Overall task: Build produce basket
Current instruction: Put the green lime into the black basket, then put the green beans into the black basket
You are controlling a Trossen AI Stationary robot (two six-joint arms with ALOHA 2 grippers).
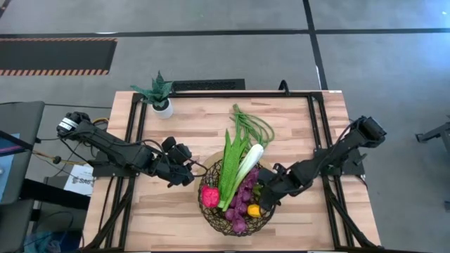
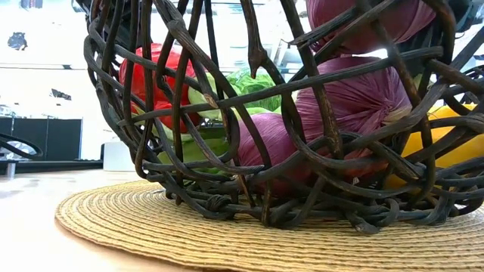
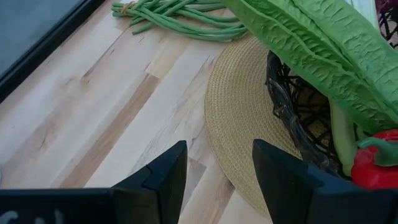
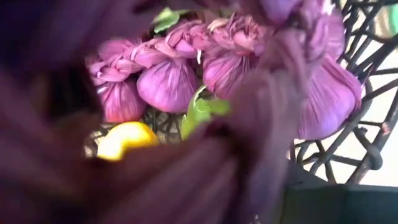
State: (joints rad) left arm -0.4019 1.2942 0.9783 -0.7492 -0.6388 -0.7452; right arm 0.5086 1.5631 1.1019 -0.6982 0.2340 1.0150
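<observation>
Right gripper (image 1: 264, 197) among onions (image 1: 242, 200), potted plant (image 1: 159, 95) far off

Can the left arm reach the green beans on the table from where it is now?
Probably yes. The left gripper is open beside the basket, and the green beans lie outside it on bare wood. In the left wrist view, nothing stands between the fingers and the beans.

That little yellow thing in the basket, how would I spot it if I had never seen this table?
Find the dark woven wire basket on its round straw mat at the table's near edge. Inside, on the side by the right gripper, the lemon sits against the purple onion bunch. It is the only yellow item among red, green and purple produce.
</observation>
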